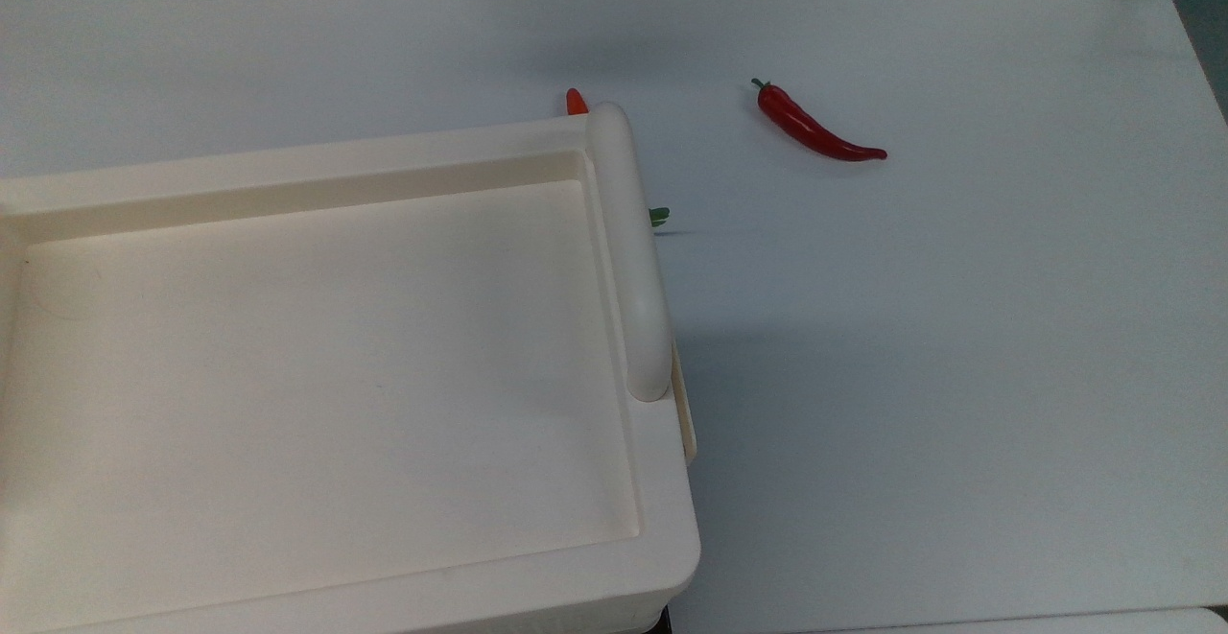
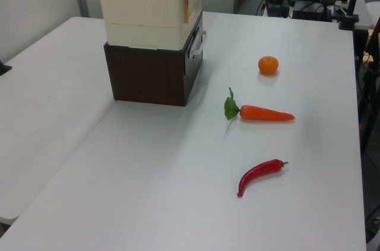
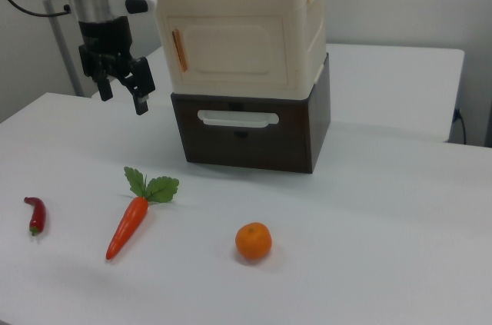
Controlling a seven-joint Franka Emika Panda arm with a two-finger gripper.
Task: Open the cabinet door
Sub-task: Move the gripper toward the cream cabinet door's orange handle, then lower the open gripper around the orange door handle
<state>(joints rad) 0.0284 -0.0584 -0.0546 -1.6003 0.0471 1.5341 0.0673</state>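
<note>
The cream cabinet [image 3: 238, 29] stands on a dark brown drawer box [image 3: 250, 129]. Its door [image 3: 234, 44] faces the right view and lies flush and closed, with an orange handle strip [image 3: 178, 50] along its left edge. My gripper [image 3: 123, 98] hangs open in the air on the right view's left of the cabinet, level with the door's lower half, well out in front of the door, with a wide gap to the handle edge. Nothing is between its fingers. The top view looks down on the cabinet's recessed top [image 1: 317, 356], its rounded bar [image 1: 631, 250] and the door's thin edge [image 1: 684, 413]. The left view has the cabinet [image 2: 148, 5] at the back.
On the white table [image 3: 369, 248] in front of the cabinet lie an orange [image 3: 254, 241], a carrot with green leaves [image 3: 131, 221] and a red chili [image 3: 35, 215]. The drawer box has a white handle [image 3: 238, 117]. Open table surface stretches to the right view's right.
</note>
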